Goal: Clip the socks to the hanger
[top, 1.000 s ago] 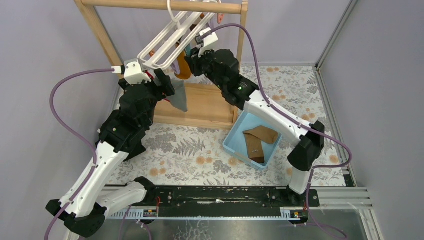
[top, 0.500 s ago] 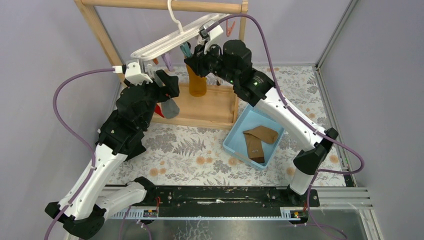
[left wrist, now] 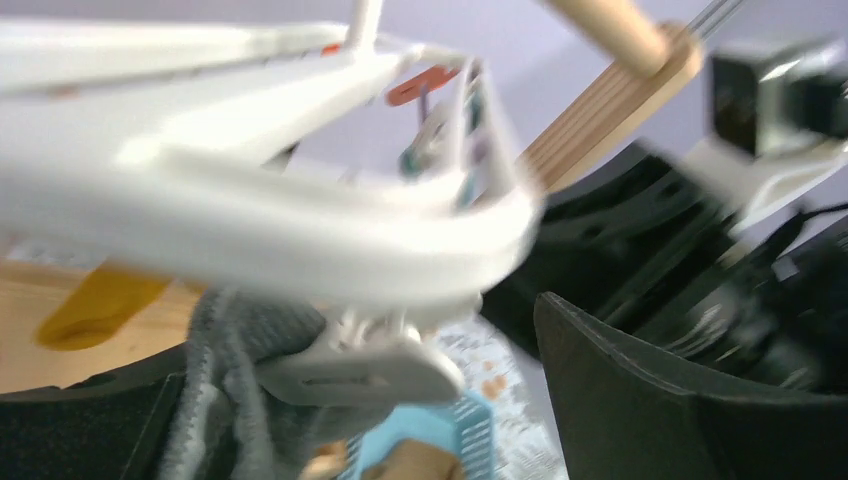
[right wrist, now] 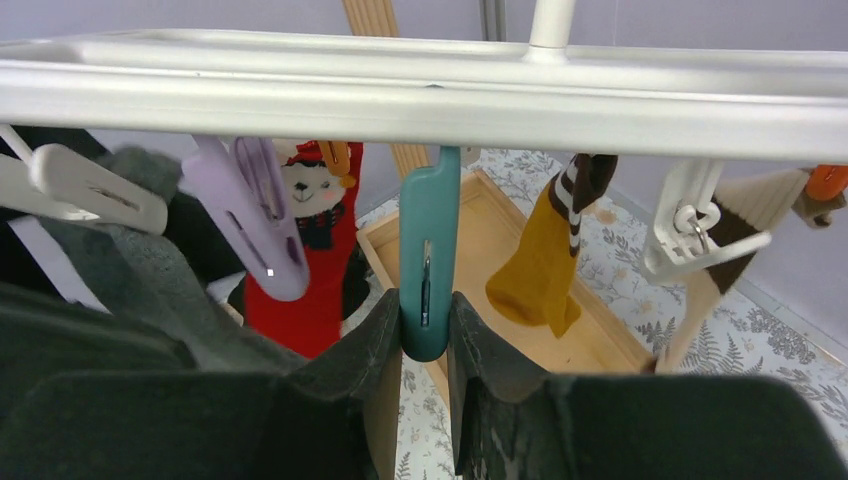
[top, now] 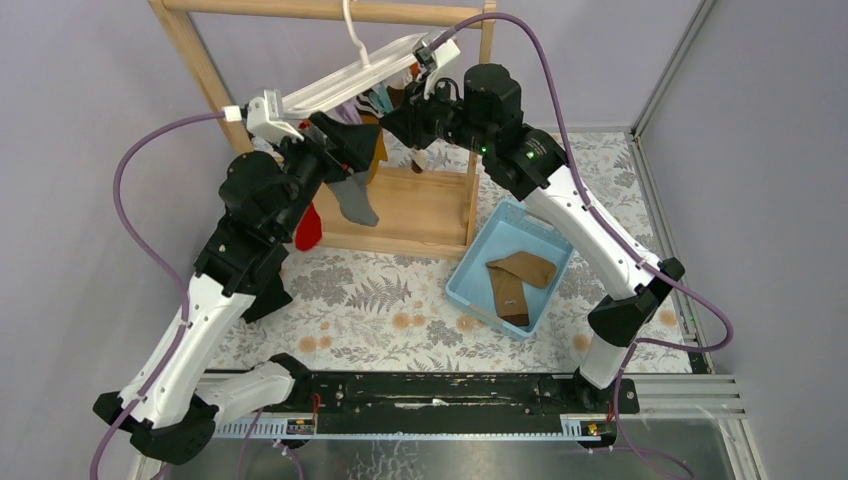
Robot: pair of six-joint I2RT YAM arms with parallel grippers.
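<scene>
The white hanger (top: 365, 72) hangs by its hook from the wooden rail and tilts down to the left. It also shows in the right wrist view (right wrist: 400, 100). The tan sock (top: 525, 267) and the darker brown sock (top: 508, 297) lie in the blue bin (top: 468, 268). My right gripper (right wrist: 427, 335) is shut on a teal clip (right wrist: 428, 250) under the hanger bar; in the top view the right gripper (top: 415, 118) is by the hanger's right half. My left gripper (left wrist: 370, 400) is open, its fingers wide around a white clip (left wrist: 360, 372) and a grey sock (left wrist: 225, 380) at the hanger's left end (left wrist: 300, 230).
The wooden rail stand (top: 195, 60) with its tray base stands at the back. A grey sock (top: 355, 200), a red sock (top: 308, 228) and a mustard sock (right wrist: 545, 260) hang from clips. A purple clip (right wrist: 250, 215) and white clips (right wrist: 690, 230) dangle beside the teal one.
Both arms have risen. The hanger has swung from a steep twist to a flatter line under the rail. My right gripper has moved up and right with the hanger.
</scene>
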